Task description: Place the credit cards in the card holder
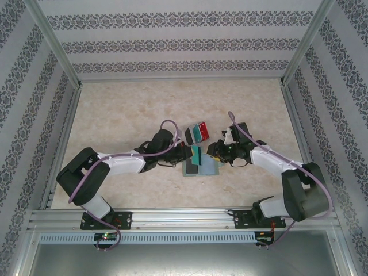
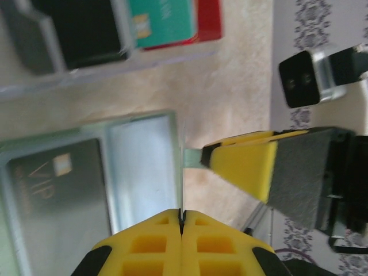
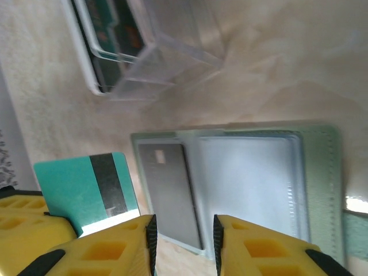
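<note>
Beige worktop (image 1: 144,103) carried the card holder (image 3: 325,190); left fingers (image 2: 149,247) pinched the teal card (image 3: 69,184), probably stiff and slick, by its edge; right fingers (image 3: 264,247) stood apart

Beige marbled table (image 1: 132,109), matte. Flat on it, directly beneath the right gripper (image 3: 183,230) and just ahead of the left gripper (image 2: 181,219): the card holder (image 3: 322,190), opened out, grey-green with clear pockets, a dark grey card (image 3: 169,190) in one pocket. Further beyond both grippers, apart from the holder: a clear box (image 3: 178,54), seemingly holding black, teal and red cards.
</note>
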Tool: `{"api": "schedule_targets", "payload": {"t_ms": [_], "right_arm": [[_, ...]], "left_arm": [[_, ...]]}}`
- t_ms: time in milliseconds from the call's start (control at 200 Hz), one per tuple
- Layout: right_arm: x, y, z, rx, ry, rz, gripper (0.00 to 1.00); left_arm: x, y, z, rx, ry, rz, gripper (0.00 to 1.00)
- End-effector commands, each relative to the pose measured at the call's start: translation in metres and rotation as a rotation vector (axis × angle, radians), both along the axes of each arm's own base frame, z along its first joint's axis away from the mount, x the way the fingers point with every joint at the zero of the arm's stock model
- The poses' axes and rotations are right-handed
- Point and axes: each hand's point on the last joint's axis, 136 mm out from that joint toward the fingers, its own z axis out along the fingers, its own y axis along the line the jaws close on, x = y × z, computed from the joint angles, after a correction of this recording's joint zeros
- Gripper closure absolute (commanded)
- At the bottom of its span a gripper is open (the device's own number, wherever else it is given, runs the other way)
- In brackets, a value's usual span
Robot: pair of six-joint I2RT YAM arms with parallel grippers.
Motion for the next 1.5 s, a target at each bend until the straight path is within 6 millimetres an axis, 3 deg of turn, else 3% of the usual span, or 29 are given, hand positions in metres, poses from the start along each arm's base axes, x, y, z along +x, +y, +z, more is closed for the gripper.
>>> {"api": "schedule_targets", "payload": {"t_ms": [0,754,1239,1494], "right_arm": [[-0.007,-0.007,-0.019,-0.085,0.028,0.045,0.67],[-0.023,-0.035,-0.053,-0.264,0.073,0.064,0.69],[-0.027,-0.037,-0.065,-0.289,0.101,0.063,0.73],[-0.026,-0.038,-0.066,-0.298,0.101,0.064,0.73]], "left_arm": [[-0.001,-0.002,-0.012,0.025,-0.025,0.019,1.0],[-0.013,-0.016,-0.05,0.097,0.023,-0.038,1.0],[-0.007,-0.027,-0.056,0.072,0.012,-0.011,1.0],[-0.008,-0.007,-0.053,0.143,-0.011,0.038,1.0]]}}
